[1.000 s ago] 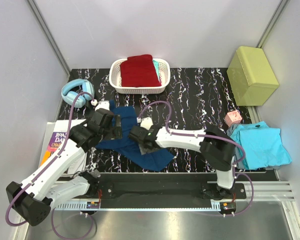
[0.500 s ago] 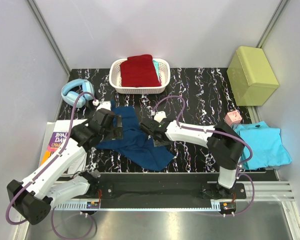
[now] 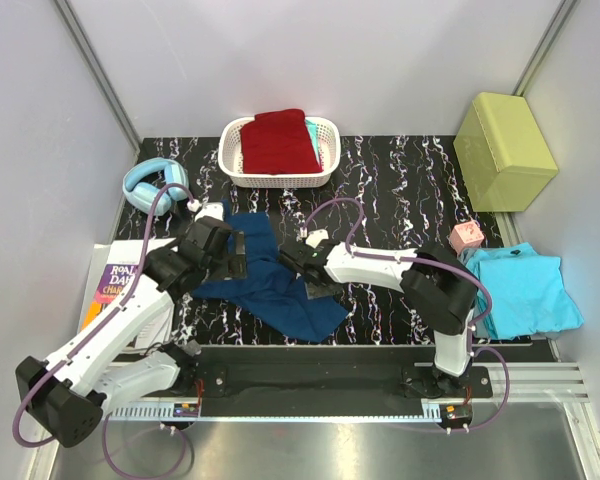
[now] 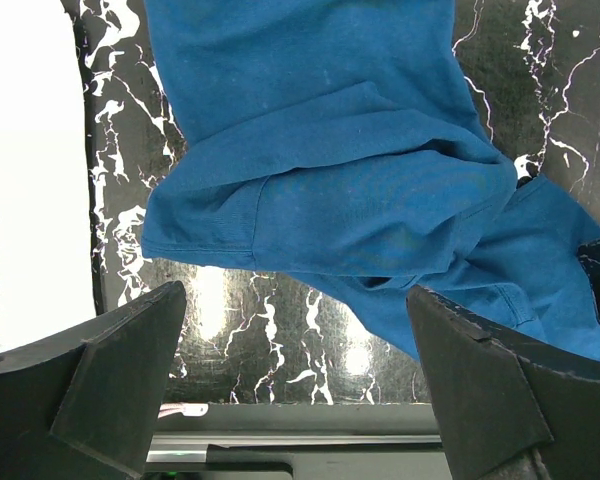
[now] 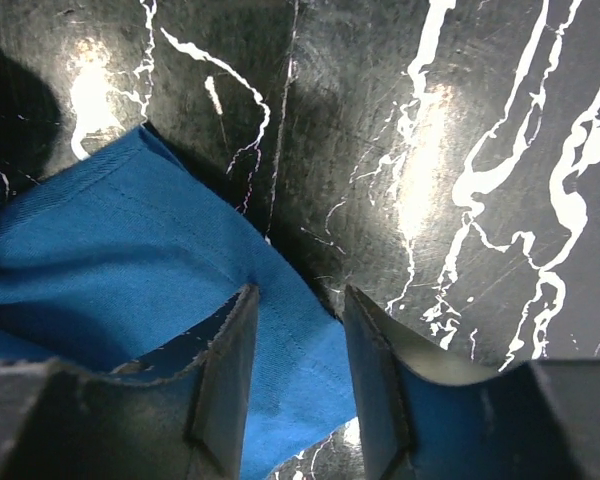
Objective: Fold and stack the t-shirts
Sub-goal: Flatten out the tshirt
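1. Lying crumpled on the counter (image 3: 400, 190) between both arms, the navy t-shirt (image 3: 270, 285) runs diagonally from far-left to near-right.
2. The right gripper (image 5: 300, 310) sits at its right edge, jaws part-way apart astride a cloth corner, not visibly pinching.
3. The left gripper (image 4: 300, 400) hovers wide apart over the shirt's left half.
4. The right arm looks better placed to grasp an edge.

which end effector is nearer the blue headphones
Left. The left end effector hovers over the left side of the navy t-shirt, close to the headphones; the right end effector is at the shirt's right edge, farther from them.
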### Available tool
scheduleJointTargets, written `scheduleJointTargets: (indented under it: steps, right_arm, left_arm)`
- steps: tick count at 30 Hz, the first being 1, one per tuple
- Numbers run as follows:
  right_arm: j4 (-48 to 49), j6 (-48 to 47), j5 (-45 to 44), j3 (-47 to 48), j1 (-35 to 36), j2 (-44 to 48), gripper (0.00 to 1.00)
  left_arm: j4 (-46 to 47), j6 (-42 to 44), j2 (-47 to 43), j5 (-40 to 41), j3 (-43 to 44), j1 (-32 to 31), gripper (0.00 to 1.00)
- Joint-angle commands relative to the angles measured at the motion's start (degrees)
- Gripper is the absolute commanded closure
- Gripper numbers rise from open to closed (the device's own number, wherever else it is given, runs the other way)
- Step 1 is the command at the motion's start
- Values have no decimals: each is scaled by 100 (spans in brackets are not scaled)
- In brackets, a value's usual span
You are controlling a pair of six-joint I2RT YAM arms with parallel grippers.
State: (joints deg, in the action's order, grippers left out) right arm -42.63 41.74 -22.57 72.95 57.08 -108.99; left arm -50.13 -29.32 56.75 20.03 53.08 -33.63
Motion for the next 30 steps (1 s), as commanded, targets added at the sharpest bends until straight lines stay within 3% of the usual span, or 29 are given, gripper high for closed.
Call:
scheduleJointTargets:
  steps: [1, 7, 15, 20, 23, 27, 30]
  right_arm:
    - [124, 54, 130, 132, -21, -43, 57]
    - [124, 36, 139, 150, -21, -61, 71]
    - [80, 168, 77, 123, -30, 27, 100]
    - [-682, 151, -965, 631, -13, 823, 100]
    - [-1105, -349, -1765, 1536, -65, 1465, 100]
    - [-1598, -1007, -2251, 3186, -390, 1740, 100]
    - [-1854, -1351, -2874, 3899, -399, 1855, 100]
  left_arm:
    - [109, 111, 46, -87, 53, -21, 1]
    - [126, 111, 55, -87, 53, -21, 1]
    - [135, 85, 47, -105, 9, -21, 1]
    - [117, 137, 3, -87, 62, -30, 1]
    - [126, 172, -6, -61, 115, -21, 1]
    - [126, 172, 64, -78, 185, -21, 1]
    - [126, 164, 73, -105, 212, -21, 1]
